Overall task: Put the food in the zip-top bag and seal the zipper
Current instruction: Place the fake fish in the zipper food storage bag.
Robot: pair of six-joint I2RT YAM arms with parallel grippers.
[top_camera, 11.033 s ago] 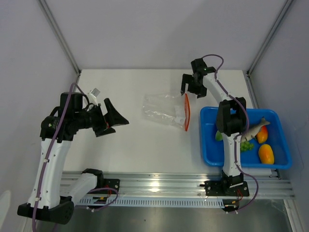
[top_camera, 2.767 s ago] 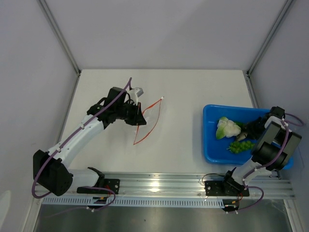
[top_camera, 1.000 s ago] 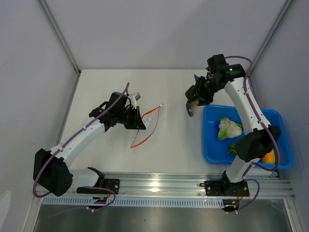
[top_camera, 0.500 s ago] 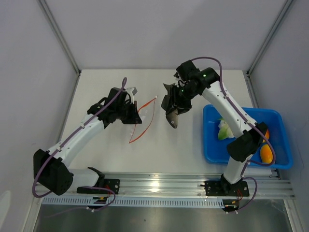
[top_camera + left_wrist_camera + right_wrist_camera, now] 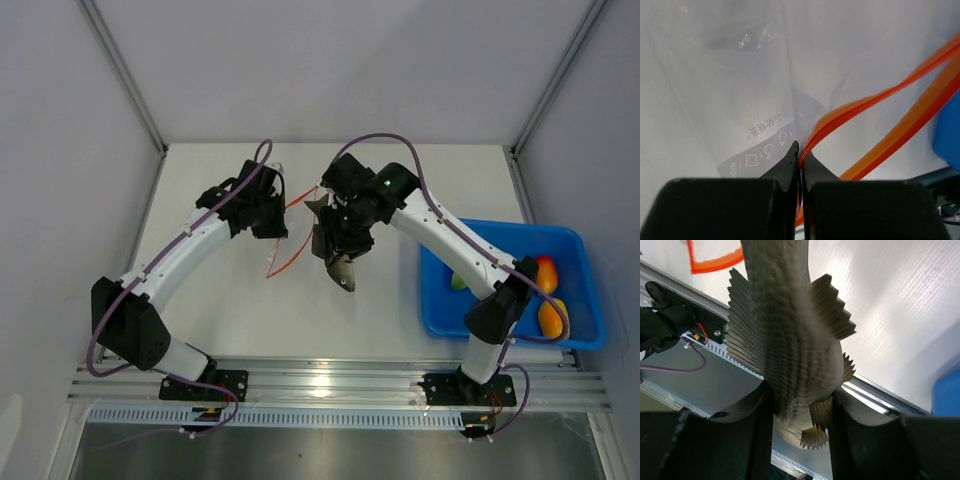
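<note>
My left gripper (image 5: 272, 218) is shut on the orange-red zipper (image 5: 283, 262) of the zip-top bag, holding its mouth up off the table. In the left wrist view the jaws (image 5: 800, 162) pinch one strip of the zipper (image 5: 880, 95), and the clear bag (image 5: 730, 75) hangs beyond them. My right gripper (image 5: 335, 245) is shut on a grey toy fish (image 5: 343, 277), head down, just right of the bag's mouth. In the right wrist view the fish (image 5: 785, 330) fills the gap between the fingers (image 5: 801, 396), and a corner of the zipper (image 5: 710, 261) shows at the upper left.
A blue tray (image 5: 590, 335) sits at the right of the table. It holds two yellow-orange fruits (image 5: 550, 318) (image 5: 545, 272) and a green piece (image 5: 456, 283) partly hidden by the right arm. A metal rail (image 5: 330, 385) runs along the near edge.
The right arm has carried the fish left from inside the tray to the bag's mouth. The left gripper has shifted down and right and shut on the zipper.
</note>
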